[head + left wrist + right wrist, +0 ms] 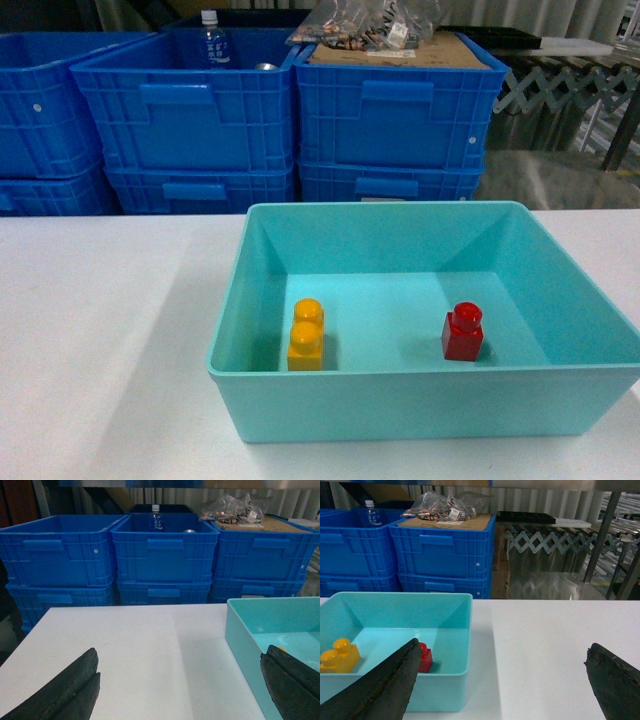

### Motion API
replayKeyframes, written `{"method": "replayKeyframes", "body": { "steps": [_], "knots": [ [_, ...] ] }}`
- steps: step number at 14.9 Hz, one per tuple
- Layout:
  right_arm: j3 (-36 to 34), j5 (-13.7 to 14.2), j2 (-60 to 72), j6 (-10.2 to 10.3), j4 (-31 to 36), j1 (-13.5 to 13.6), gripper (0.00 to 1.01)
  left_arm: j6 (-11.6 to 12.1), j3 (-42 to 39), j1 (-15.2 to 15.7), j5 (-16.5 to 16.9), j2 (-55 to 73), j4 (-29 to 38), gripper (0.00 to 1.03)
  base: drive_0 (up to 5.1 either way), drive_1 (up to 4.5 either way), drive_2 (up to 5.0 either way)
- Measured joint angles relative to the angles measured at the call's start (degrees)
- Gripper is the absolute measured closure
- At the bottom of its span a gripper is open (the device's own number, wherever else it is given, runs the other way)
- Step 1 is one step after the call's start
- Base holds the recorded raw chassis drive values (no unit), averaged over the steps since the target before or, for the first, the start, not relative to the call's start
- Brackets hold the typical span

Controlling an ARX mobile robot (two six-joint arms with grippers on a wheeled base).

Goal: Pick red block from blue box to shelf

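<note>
Looking down from the head camera, I see the small glossy red plastic block (462, 333) with its single round stud standing upright on the floor of the light turquoise rectangular plastic box (425, 405), toward the right side and near the front wall. A taller orange-yellow two-stud brick (306, 336) stands on the same floor to its left, well apart from it. The box rests on a white tabletop (110, 330). Neither arm appears in this view.

From the left wrist camera, my left gripper (180, 690) is spread wide: only the dark tips of its two fingers (70, 690) poke in at the bottom corners, with bare table between them. The right-hand tip overlaps the box's near corner in the picture; I can't tell if it touches. Only a slice of the box is in frame, and the red block is out of sight there.

From the right wrist camera, my right gripper (502, 682) is also wide apart and holding nothing. Its left finger covers part of the red block, so I only see a sliver of red beside it.

Behind the table stand stacked dark blue ribbed plastic crates (300, 120); one holds a clear water bottle (210, 38), another carries cardboard and plastic bags whose contents I can't make out. Steel shelf framing and an expanding metal conveyor show to the right of the crates.
</note>
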Motion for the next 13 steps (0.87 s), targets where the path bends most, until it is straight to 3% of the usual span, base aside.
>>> {"method": "replayKeyframes", "body": {
  "steps": [13],
  "knots": [
    [0.0,0.0,0.0,0.0,0.0,0.0,0.03,0.0,0.0,0.0,0.0,0.0,0.0,0.05,0.0,0.0,0.0]
  ]
}}
